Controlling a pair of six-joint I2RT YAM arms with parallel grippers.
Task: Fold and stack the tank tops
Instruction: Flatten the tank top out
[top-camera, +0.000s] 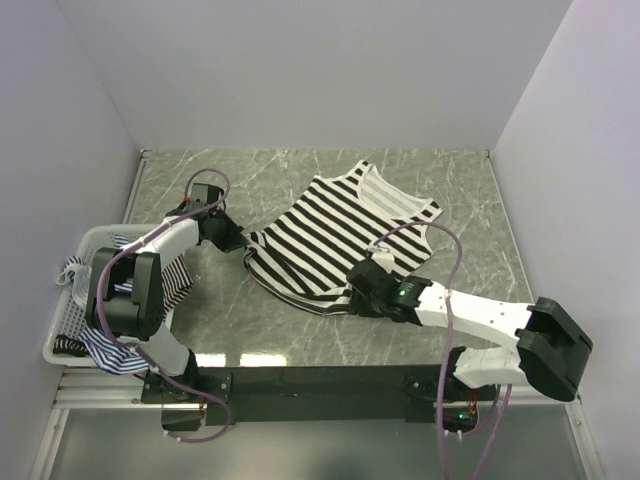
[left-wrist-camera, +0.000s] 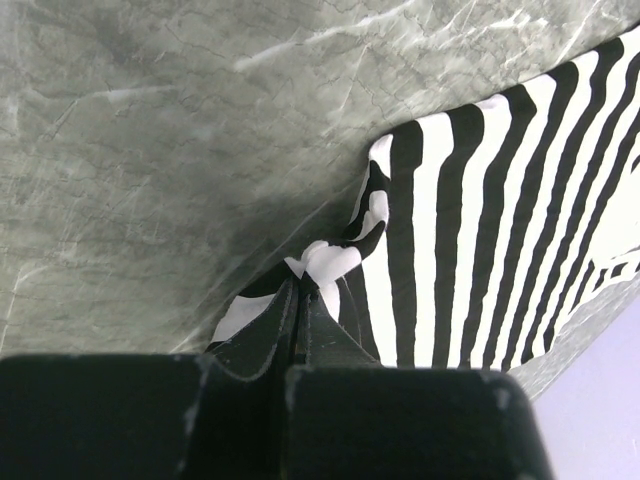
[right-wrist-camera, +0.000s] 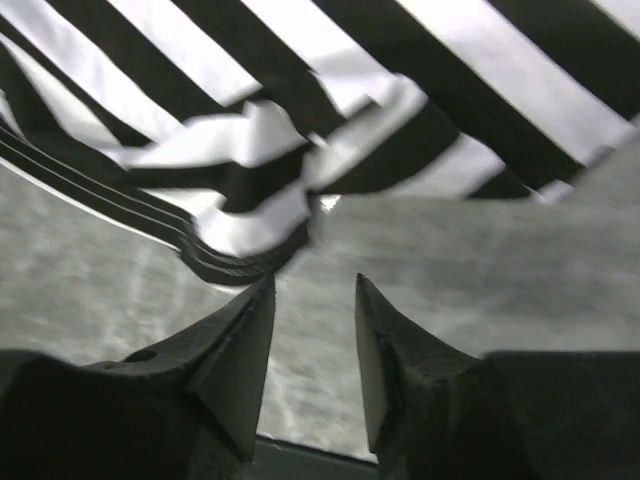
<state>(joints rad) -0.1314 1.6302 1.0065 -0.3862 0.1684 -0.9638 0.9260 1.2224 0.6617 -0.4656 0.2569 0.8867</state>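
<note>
A black-and-white striped tank top (top-camera: 330, 235) lies spread on the marble table, neck end far right, hem near left. My left gripper (top-camera: 243, 246) is shut on its left hem corner; the left wrist view shows the pinched cloth (left-wrist-camera: 330, 262) at the fingertips. My right gripper (top-camera: 357, 293) is open just off the near hem corner; the right wrist view shows the bunched hem (right-wrist-camera: 250, 215) just ahead of the fingertips (right-wrist-camera: 258, 300), with nothing between them. Thin blue-and-white striped tops (top-camera: 120, 350) lie in the basket at left.
A white mesh basket (top-camera: 62, 325) stands at the table's left edge, with striped cloth hanging over its rim. The grey marble table (top-camera: 250, 320) is walled by white panels at the back and both sides. Black arm bases sit along the near edge.
</note>
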